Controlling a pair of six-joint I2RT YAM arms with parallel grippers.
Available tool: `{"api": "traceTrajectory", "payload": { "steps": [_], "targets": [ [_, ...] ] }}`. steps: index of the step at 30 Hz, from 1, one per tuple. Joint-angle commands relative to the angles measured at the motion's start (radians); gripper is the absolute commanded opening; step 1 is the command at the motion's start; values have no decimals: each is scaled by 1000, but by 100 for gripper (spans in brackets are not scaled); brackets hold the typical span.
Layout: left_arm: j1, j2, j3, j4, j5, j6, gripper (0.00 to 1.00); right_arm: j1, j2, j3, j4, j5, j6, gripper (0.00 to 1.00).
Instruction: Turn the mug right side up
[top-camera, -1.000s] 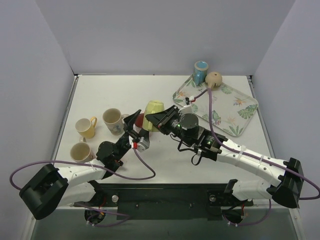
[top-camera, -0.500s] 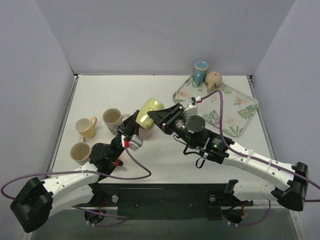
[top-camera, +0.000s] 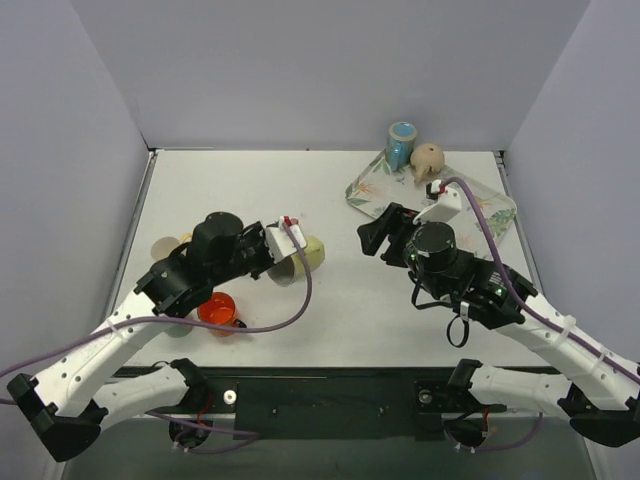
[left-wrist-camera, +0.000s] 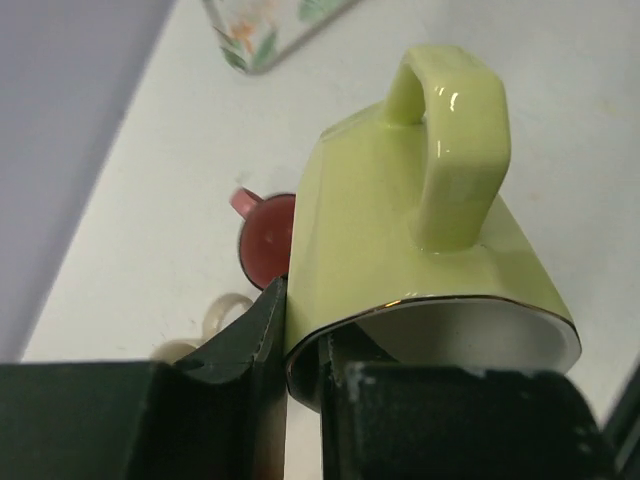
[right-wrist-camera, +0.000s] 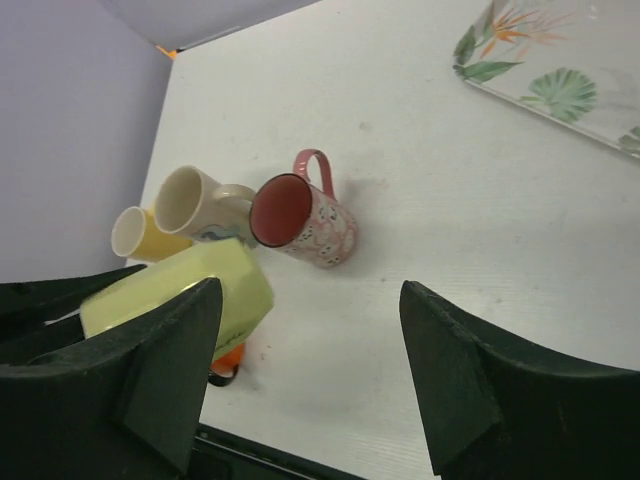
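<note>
1. your right gripper (right-wrist-camera: 310, 295) sits mid-table, jaws wide apart.
2. your left gripper (left-wrist-camera: 300, 352) is clamped on the green mug (top-camera: 312, 251) at its rim, left of centre.
3. its long axis is roughly level, mouth toward the left edge, base toward the right.
4. from above, your left arm (top-camera: 205, 255) hides the pink mug (right-wrist-camera: 305, 222).

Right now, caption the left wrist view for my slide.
Left gripper grips the lime-green mug by its rim, handle facing camera, pink mug on the table beyond.
</note>
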Motion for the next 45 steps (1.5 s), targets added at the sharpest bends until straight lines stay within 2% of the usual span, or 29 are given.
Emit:
{"api": "traceTrajectory", "payload": {
  "steps": [1,3,6,9,14,19,24,27,31,32,33,34,37,40,45],
  "targets": [
    [6,122,288,-683,130,-11,0,-56,-17,59,-130,42,-150,68],
    [8,194,307,-820,150,15,0,-106,-17,64,-153,7,-171,68],
    [11,296,264,-873,112,40,0,-165,-17,53,-168,7,-193,69],
    [41,395,235,-887,89,74,0,-231,-2,48,-168,19,-239,74],
    [112,571,288,-872,61,91,0,-366,63,51,-160,-17,-296,75],
    [144,665,279,-826,70,81,0,-484,120,30,-76,-60,-348,75],
    [150,708,270,-766,111,75,0,-577,216,28,5,-91,-388,74],
    [146,720,285,-722,112,54,0,-627,276,15,112,-111,-405,74],
    [149,719,274,-677,104,45,0,-703,438,50,232,-131,-422,72],
    [150,711,268,-672,107,43,2,-723,509,88,254,-134,-426,71],
    [150,697,258,-660,110,43,15,-729,578,109,258,-139,-426,69],
    [150,688,251,-660,115,43,24,-745,619,161,271,-148,-431,69],
    [158,639,241,-666,135,46,41,-762,799,260,310,-134,-466,67],
    [176,598,285,-726,174,48,64,-766,925,364,396,-74,-488,67],
    [239,533,346,-769,233,51,65,-780,1136,545,444,-40,-458,62]
  ]
}}
